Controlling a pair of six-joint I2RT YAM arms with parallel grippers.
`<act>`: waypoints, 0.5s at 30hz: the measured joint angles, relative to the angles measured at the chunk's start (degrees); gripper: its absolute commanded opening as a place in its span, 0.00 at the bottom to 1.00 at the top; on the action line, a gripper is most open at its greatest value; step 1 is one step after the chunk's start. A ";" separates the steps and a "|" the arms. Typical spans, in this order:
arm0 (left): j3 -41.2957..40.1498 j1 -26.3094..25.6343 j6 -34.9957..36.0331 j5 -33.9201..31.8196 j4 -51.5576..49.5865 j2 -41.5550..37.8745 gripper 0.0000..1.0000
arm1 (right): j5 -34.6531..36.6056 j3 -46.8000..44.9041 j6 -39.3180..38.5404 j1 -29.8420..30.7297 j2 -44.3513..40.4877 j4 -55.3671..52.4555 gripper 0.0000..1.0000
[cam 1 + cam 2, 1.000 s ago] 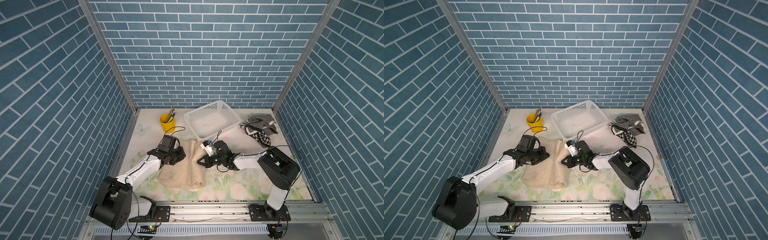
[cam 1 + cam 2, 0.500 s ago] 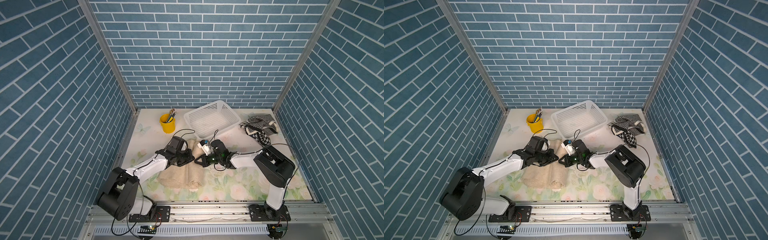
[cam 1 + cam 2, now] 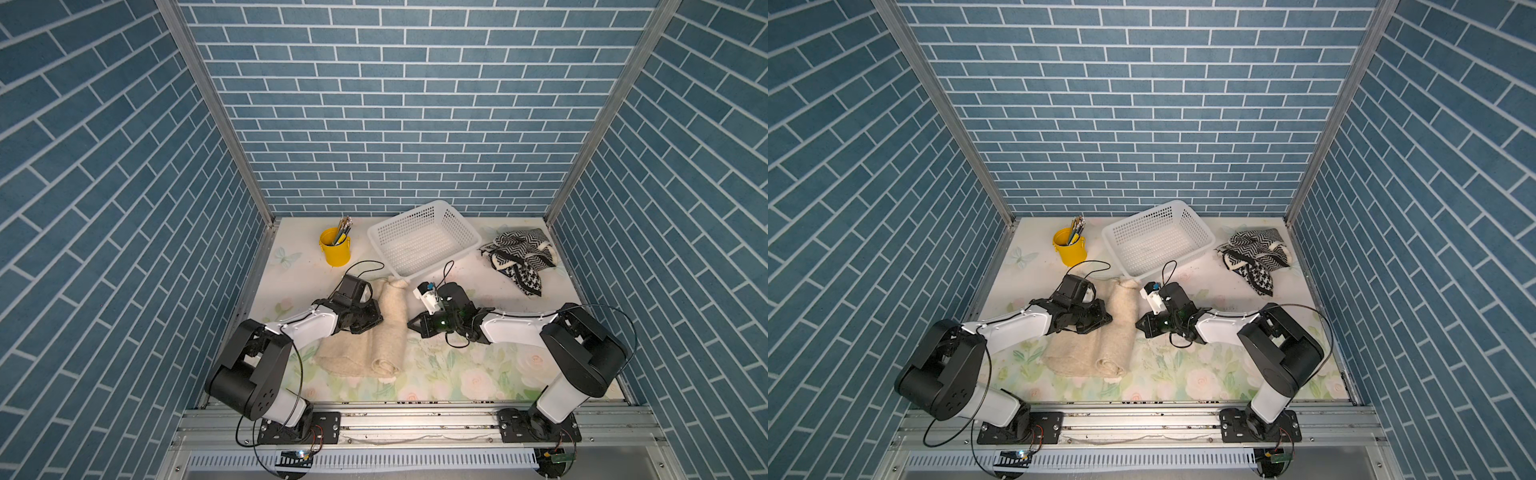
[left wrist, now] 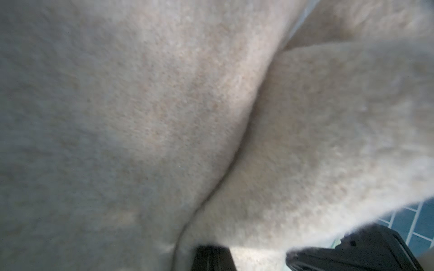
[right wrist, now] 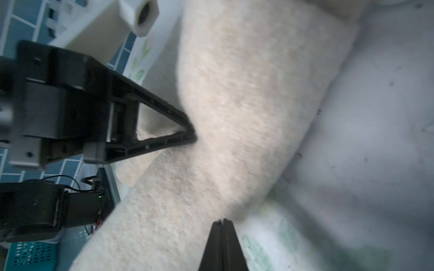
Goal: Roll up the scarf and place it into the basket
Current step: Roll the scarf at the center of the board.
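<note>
The beige scarf (image 3: 388, 316) (image 3: 1121, 307) lies lengthwise on the floral table, its right side doubled into a thick fold. My left gripper (image 3: 379, 321) (image 5: 193, 138) is shut, its tip pressed into the scarf's crease from the left. In the left wrist view the scarf (image 4: 141, 117) fills the frame and covers the fingertips (image 4: 211, 254). My right gripper (image 3: 410, 324) (image 5: 222, 221) is shut and empty, with its tip at the scarf's (image 5: 246, 105) right edge. The white basket (image 3: 457, 226) (image 3: 1200, 232) stands empty just behind the scarf's far end.
A yellow bucket (image 3: 335, 249) with brushes stands back left of the basket. A black-and-white patterned cloth (image 3: 521, 257) lies crumpled at the back right. Brick-patterned walls close in three sides, and the arms' base rail (image 3: 415, 428) runs along the front.
My left gripper has moved down onto the scarf. My right gripper has shifted slightly right to the scarf's edge.
</note>
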 measured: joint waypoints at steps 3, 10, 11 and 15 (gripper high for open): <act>-0.76 0.68 0.13 -0.02 0.52 0.26 0.00 | 0.02 0.28 -0.24 -0.07 3.50 0.07 0.00; -1.79 2.05 0.81 0.70 2.38 1.33 0.00 | -0.83 4.13 -0.24 0.59 7.82 1.31 0.00; -1.81 2.38 1.01 0.90 2.36 1.44 0.00 | -0.98 4.90 -0.24 0.94 8.13 1.62 0.00; -2.75 4.70 1.79 1.09 1.86 0.11 0.00 | -1.38 8.02 -0.24 2.93 8.81 1.99 0.00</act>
